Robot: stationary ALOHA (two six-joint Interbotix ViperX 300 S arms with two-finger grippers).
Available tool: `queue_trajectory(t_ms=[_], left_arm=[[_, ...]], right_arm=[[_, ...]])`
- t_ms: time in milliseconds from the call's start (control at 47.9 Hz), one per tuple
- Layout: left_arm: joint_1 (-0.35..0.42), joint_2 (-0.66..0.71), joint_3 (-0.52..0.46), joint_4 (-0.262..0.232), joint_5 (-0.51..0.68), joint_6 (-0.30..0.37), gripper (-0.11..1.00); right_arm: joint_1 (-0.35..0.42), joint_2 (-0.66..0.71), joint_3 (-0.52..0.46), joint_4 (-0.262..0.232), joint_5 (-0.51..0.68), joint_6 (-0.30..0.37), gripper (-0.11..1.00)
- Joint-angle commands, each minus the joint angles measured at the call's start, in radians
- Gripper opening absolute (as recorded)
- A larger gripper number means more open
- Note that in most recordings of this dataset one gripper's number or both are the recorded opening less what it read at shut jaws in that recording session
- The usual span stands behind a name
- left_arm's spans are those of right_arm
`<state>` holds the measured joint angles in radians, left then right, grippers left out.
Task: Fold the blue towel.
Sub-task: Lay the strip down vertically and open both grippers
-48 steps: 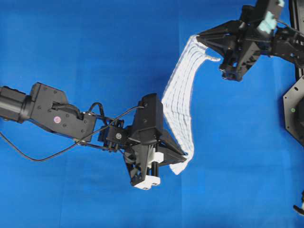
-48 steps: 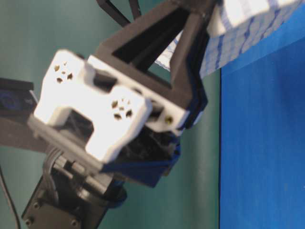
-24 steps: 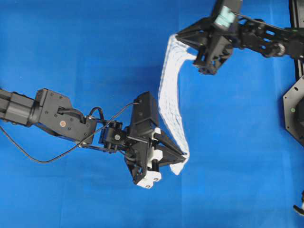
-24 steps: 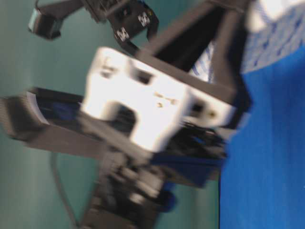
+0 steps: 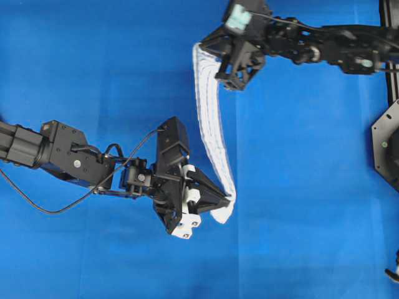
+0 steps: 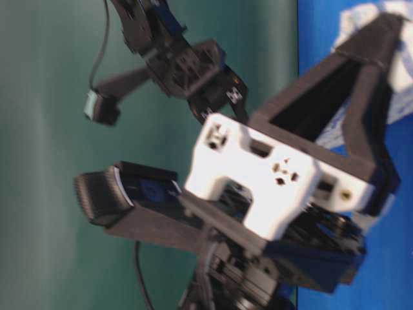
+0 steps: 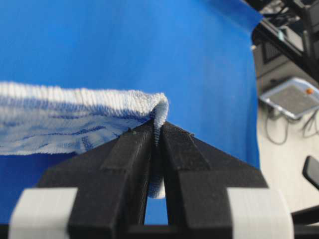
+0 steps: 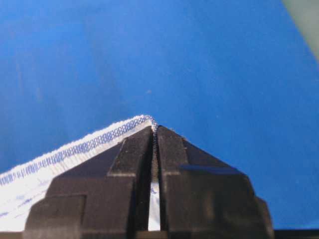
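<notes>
No readable text, label, brand, number or sign in any view. Only small marks on the arm housings, too blurred or too small to make out.
</notes>
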<state>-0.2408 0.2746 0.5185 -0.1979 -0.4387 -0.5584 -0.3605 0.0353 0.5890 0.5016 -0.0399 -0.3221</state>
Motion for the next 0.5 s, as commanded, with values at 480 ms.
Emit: queue_trajectory(t_ms=[480], left_arm=[[-0.043,-0.054,0.086,-0.173,-0.002,0.0,0.33]], right_arm=[[-0.005,0.08,-0.103,-0.005,0.002,-0.005,-0.04]])
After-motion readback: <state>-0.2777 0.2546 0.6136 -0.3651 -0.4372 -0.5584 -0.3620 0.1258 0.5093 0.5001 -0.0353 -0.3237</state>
